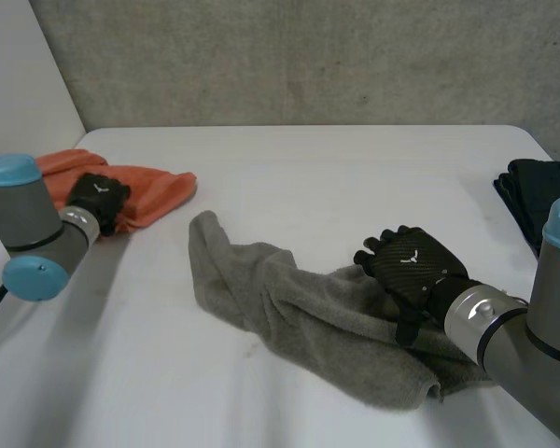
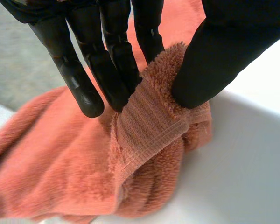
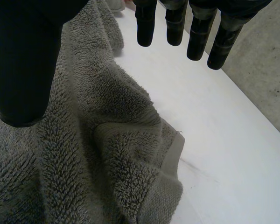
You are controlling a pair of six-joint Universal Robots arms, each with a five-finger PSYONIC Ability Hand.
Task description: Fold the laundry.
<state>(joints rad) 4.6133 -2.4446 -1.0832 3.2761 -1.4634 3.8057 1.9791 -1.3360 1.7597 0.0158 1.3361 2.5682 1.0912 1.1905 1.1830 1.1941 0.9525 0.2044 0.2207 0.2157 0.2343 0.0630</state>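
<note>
Plainly, the fingers [image 2: 109, 70] of the left hand [image 1: 98, 198] and its thumb [image 2: 214, 56] were closed on a raised fold of the orange towel [image 2: 60, 168] — the banded hem was squeezed between them, fingers on one side and thumb on the other. Around that pinch the towel lay bunched and rumpled on the white table [image 1: 355, 177], near its far left corner. The left arm [image 1: 28, 233] reached to it from the near left.

The right hand [image 1: 411, 266] had its fingers [image 3: 146, 28] fairly straight and held well apart from the thumb [image 3: 23, 70] — nothing was caught between them. It hung over the grey towel [image 1: 289, 308], with the thumb above the pile and the fingertips out over bare table beside the towel's edge. Below the palm, a hemmed corner of the grey towel was folded back on itself. I could not tell whether the palm touched the cloth.

Seen from the head view, the grey towel stretched in a crumpled band from the middle of the table towards the near right, and the right hand and right arm [image 1: 532, 345] were over that near-right end. The two towels lay apart, with bare table between them. A black cloth [image 1: 541, 196] sat at the table's right edge, clear of the grey towel. A grey wall [image 1: 308, 56] stood behind the table.
</note>
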